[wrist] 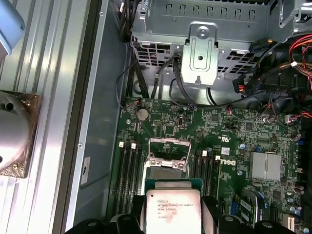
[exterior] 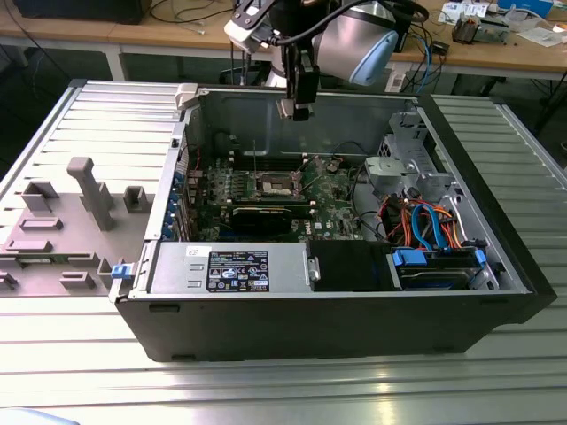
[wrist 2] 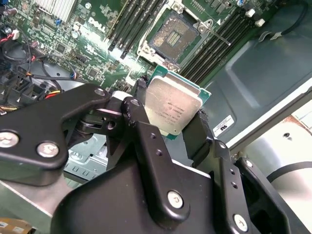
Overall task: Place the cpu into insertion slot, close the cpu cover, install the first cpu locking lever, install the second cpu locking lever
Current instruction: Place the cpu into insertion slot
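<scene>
cpu [wrist 2: 171,108] between fingers [wrist 2: 144,131], above motherboard [wrist: 234,141], insertion slot [wrist 2: 174,36] on motherboard, inside case [exterior: 310,329]

Your arm [exterior: 354,42] shows at the top of the exterior view, its grey wrist joint bent so the gripper [exterior: 299,104] hangs straight down. In both wrist views you see the black jaws closed on opposite edges of the cpu [wrist 2: 173,105], which is held flat with its metal top facing the cameras.

The exterior view is looking down into the computer case [exterior: 310,328]; both wrist views are closely sharing the insertion slot [wrist 2: 174,37] [wrist: 167,170].
</scene>
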You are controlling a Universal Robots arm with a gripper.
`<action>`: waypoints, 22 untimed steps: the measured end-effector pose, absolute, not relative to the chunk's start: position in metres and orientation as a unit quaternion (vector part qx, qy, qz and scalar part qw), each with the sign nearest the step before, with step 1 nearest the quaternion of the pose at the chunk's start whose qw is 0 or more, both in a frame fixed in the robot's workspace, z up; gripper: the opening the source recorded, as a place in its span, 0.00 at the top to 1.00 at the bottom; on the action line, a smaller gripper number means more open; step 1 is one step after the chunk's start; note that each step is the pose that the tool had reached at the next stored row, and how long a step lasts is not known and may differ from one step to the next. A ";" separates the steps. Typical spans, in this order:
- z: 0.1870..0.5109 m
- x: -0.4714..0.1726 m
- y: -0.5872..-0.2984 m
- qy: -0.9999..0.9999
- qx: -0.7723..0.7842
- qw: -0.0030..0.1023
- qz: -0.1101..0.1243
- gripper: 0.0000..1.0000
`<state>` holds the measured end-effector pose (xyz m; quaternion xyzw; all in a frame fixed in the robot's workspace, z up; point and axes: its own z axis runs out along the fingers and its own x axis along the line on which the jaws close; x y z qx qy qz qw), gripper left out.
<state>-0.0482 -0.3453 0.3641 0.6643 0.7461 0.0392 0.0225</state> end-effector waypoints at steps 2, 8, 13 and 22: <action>0.364 -0.048 -0.345 0.746 0.664 0.022 0.039 0.45; 0.361 -0.048 -0.345 0.746 0.664 0.022 0.039 0.45; 0.360 -0.048 -0.345 0.746 0.664 0.022 0.039 0.45; 0.357 -0.048 -0.345 0.746 0.664 0.022 0.039 0.45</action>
